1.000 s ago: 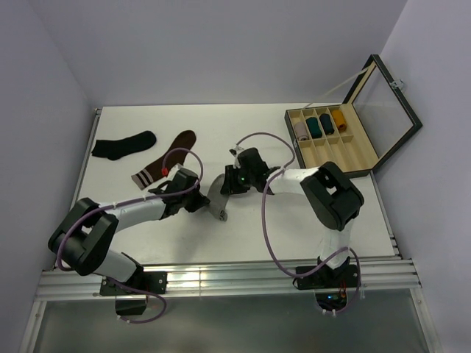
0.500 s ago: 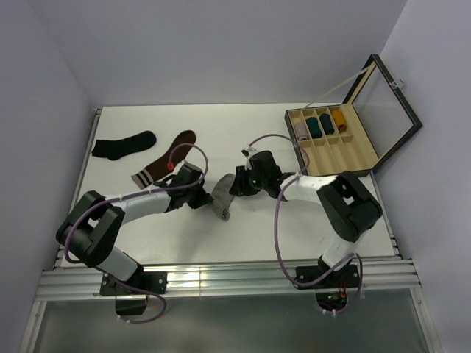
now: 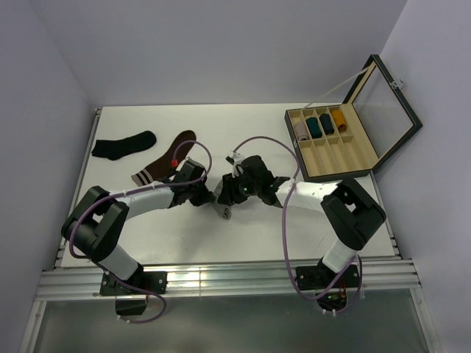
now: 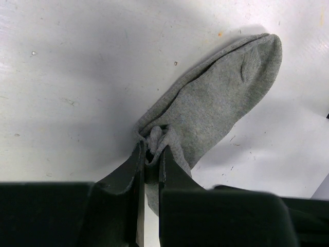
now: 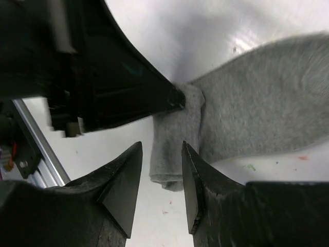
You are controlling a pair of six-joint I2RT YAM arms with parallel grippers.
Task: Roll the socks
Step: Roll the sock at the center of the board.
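Grey sock [image 4: 216, 103] at mid-surface [image 3: 243, 140], lying between the two tools. Left tool [image 4: 151, 154], narrow, pinches a bunched fold at one end; the long axis runs away from it toward the toe. Right tool [image 5: 161, 149], wide, flanks that folded end, equally near; contact unclear. Cuff hidden; the sock's partner cannot be made out.
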